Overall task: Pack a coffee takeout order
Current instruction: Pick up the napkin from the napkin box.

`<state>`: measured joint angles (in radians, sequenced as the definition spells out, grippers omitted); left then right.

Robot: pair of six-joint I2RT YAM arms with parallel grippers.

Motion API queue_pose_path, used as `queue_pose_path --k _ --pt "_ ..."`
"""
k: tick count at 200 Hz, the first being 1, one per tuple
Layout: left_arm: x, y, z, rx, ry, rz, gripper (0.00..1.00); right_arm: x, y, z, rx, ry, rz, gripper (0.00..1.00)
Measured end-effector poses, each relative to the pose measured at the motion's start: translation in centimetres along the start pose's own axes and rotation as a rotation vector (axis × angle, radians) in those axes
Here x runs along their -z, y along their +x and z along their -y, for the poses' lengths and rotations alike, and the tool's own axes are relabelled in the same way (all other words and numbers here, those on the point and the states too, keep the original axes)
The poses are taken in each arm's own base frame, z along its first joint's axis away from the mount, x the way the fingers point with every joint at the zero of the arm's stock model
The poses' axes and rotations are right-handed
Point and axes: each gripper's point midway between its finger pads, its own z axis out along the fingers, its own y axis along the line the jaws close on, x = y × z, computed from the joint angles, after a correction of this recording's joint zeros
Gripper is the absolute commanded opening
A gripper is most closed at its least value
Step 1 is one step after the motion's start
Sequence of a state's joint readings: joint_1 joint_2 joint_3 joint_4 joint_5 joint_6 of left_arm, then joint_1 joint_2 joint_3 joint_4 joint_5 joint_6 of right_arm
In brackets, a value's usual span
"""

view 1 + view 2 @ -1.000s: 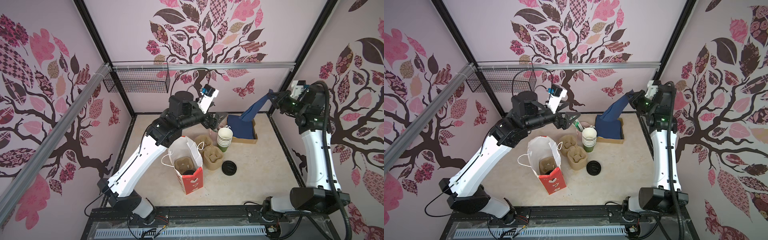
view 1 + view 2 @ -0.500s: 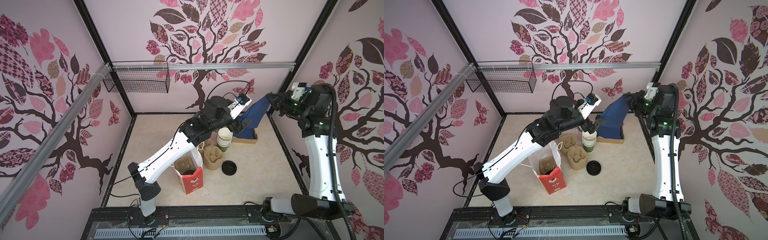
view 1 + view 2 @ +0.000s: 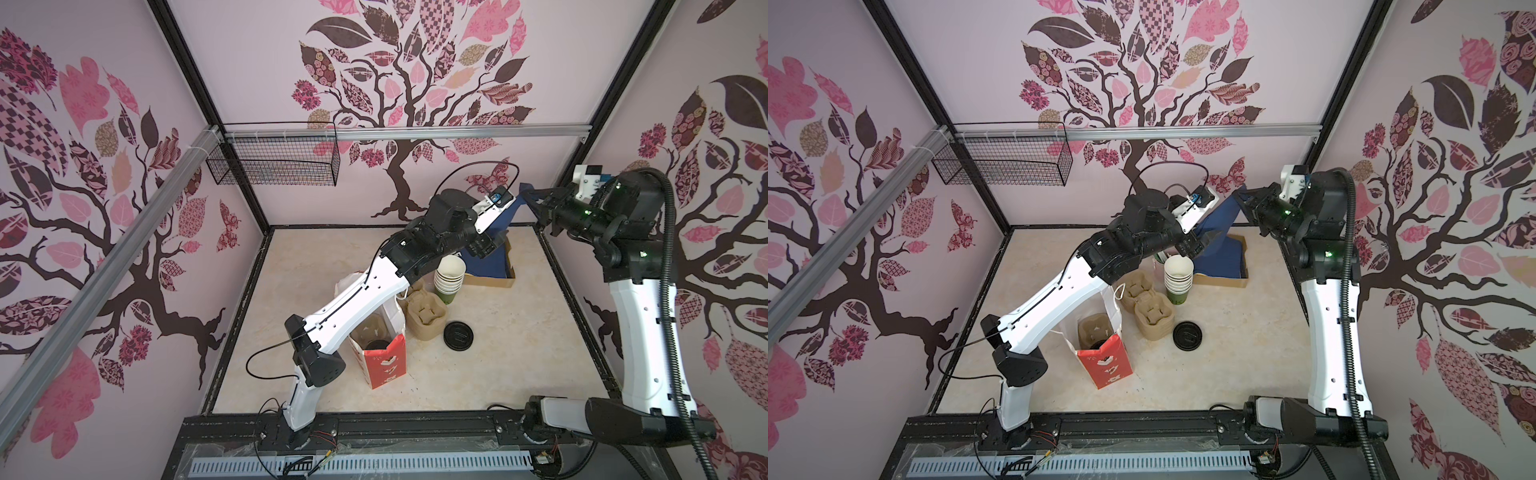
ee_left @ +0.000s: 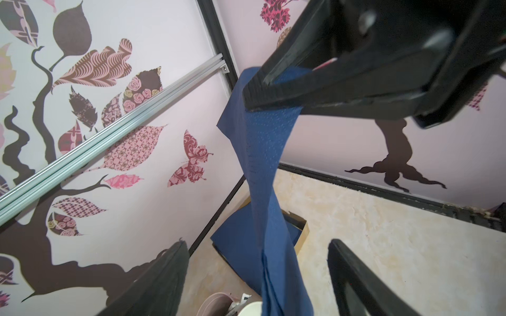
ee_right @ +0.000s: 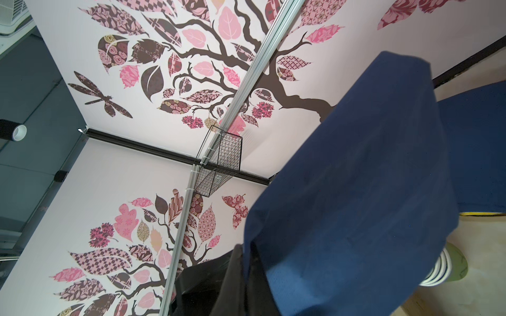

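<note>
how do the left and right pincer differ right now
The left pincer is open, jaws either side of the hanging navy napkin; the right pincer is shut on its top end. The left pincer sits lower, by the cup stack; the right pincer is higher. Both are at the same napkin.

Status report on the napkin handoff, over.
Right gripper shut on navy napkin, high over cardboard box. Left gripper open astride hanging end. Cup stack close below.

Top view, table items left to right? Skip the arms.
Red-and-white paper bag → tan carrier stack → black lid → cardboard napkin box. Cup stack left out: it overlaps the carriers and lid.
</note>
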<state>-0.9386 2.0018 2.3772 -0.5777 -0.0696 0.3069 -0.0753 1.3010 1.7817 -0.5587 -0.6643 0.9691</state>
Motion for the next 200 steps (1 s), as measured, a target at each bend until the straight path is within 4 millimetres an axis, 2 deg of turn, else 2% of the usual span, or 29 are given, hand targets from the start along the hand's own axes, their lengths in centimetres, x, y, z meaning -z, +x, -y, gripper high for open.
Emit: queue_pose_path --k 45,59,94,110,142,159,182,200 --pt "-0.1 0.6 -0.7 -0.007 -0.044 -0.029 0.5 0.4 0.9 -1.1 0.013 -0.029 -0.021 0.0" --pt "0.0 0.4 -0.9 -0.007 -0.053 -0.027 0.48 0.4 1.0 -1.1 0.012 -0.032 -0.024 0.0" --pt "0.0 0.1 -1.1 0.009 -0.061 -0.02 0.35 0.2 1.4 -0.8 0.003 -0.032 -0.036 0.0" --pt "-0.2 0.2 -1.1 0.019 -0.064 -0.021 0.26 0.2 1.6 -0.7 -0.002 -0.032 -0.041 0.0" --pt "-0.4 0.7 -1.1 0.02 -0.07 -0.038 0.0 0.3 1.7 -0.8 -0.002 -0.037 -0.042 0.0" --pt "-0.4 0.7 -1.2 0.011 -0.073 -0.038 0.0 0.4 1.9 -1.0 0.001 -0.043 -0.046 0.0" --pt "-0.4 0.7 -1.3 0.007 -0.08 -0.04 0.0 0.5 2.2 -1.2 0.022 -0.051 -0.061 0.51" --pt "-0.2 0.7 -1.7 -0.007 -0.096 -0.046 0.0 0.9 2.4 -1.7 0.073 -0.044 -0.069 0.73"
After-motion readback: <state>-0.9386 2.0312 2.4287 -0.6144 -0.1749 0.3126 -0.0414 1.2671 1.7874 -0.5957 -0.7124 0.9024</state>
